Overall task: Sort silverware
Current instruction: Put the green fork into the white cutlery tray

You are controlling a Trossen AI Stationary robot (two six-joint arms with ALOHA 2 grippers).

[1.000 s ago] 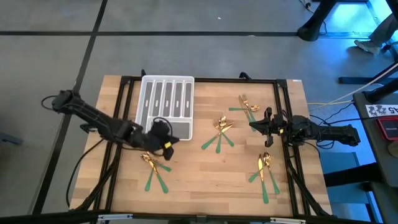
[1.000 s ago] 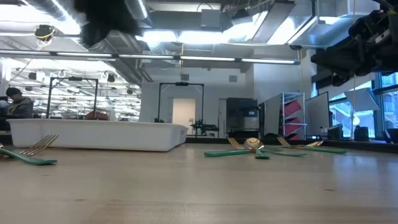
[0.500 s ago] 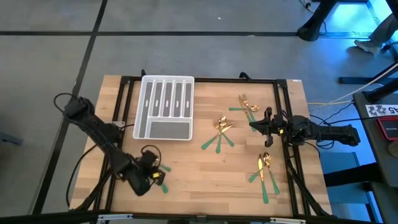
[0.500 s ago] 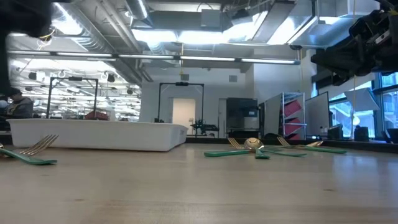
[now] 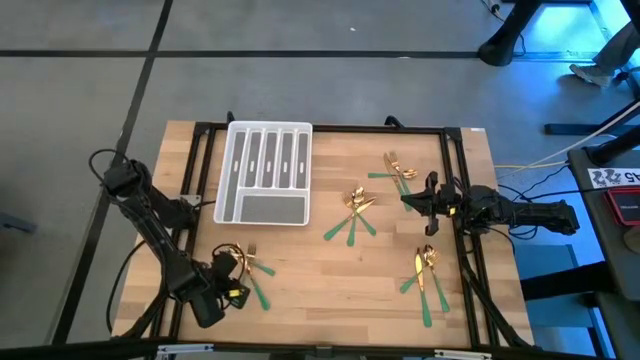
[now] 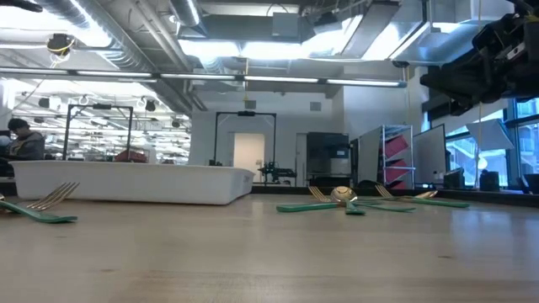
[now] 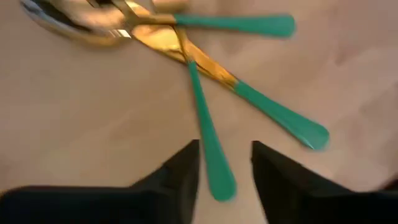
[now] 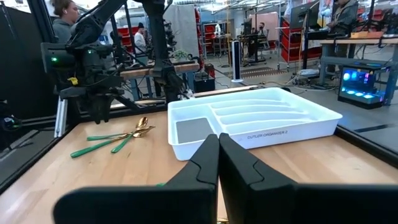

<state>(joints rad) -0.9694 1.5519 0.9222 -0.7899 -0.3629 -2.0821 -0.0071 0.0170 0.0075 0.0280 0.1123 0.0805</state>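
Wooden desk [image 5: 330,270]: at seven o'clock, left gripper [image 7: 225,163], jaws parted, straddles a green handle [image 7: 205,137] for pickup; right gripper [image 5: 408,200], clenched empty, waits at three o'clock.

2 dark, seemingly cabled arms.

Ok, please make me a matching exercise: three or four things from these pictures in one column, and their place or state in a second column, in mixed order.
Things:
1. left gripper
2. right gripper
3. white tray
4. silverware pile in the table's middle

Places or states:
A. fingers pressed together, waiting at the table's right side
B. lies on bare wood, right of the tray
C. fingers apart on either side of a green handle, near the table's front left corner
D. sits at the table's far left part

Pairs: 1-C, 2-A, 3-D, 4-B
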